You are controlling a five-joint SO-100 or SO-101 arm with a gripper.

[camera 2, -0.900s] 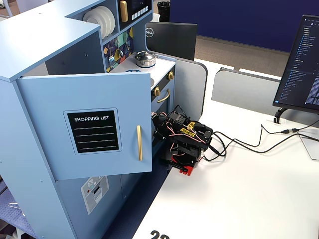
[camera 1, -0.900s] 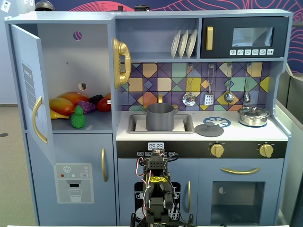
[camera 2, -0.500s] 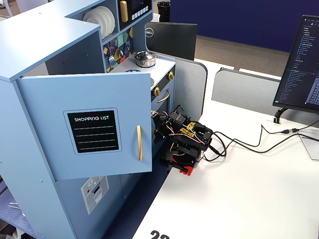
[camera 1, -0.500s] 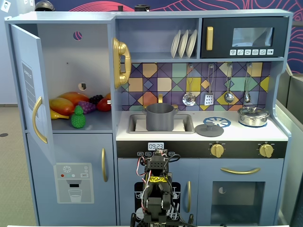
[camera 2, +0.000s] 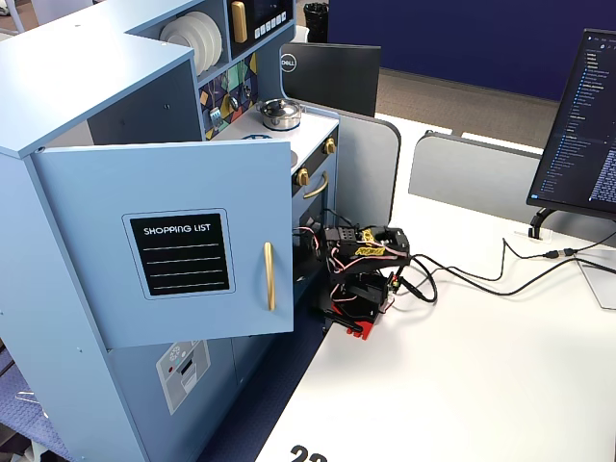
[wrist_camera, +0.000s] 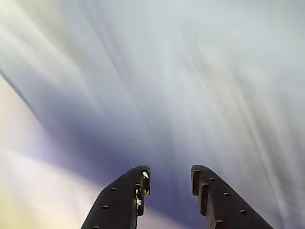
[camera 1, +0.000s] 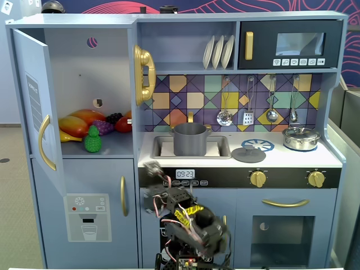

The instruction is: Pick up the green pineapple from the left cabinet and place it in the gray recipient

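The green pineapple [camera 1: 93, 139] stands upright at the front of the shelf in the left cabinet [camera 1: 84, 62], whose door [camera 1: 35, 101] is swung open to the left. The gray recipient [camera 1: 190, 139] stands in the sink right of the cabinet. My arm [camera 1: 188, 222] is folded low left of the oven. My gripper [camera 1: 153, 169] is blurred, below the counter edge and well below and right of the pineapple. In the wrist view the gripper [wrist_camera: 169, 174] is open and empty, facing a motion-blurred blue-gray surface. The pineapple and recipient are hidden in the side fixed view.
Orange-yellow mangoes [camera 1: 76, 124], purple grapes [camera 1: 104, 126] and a red fruit [camera 1: 124, 124] lie behind the pineapple. A gray lid [camera 1: 248, 153] and a shiny silver pot [camera 1: 301, 138] sit on the counter. The open door [camera 2: 173, 241] juts out beside my arm [camera 2: 361, 269]. A monitor [camera 2: 577, 125] stands on the white table.
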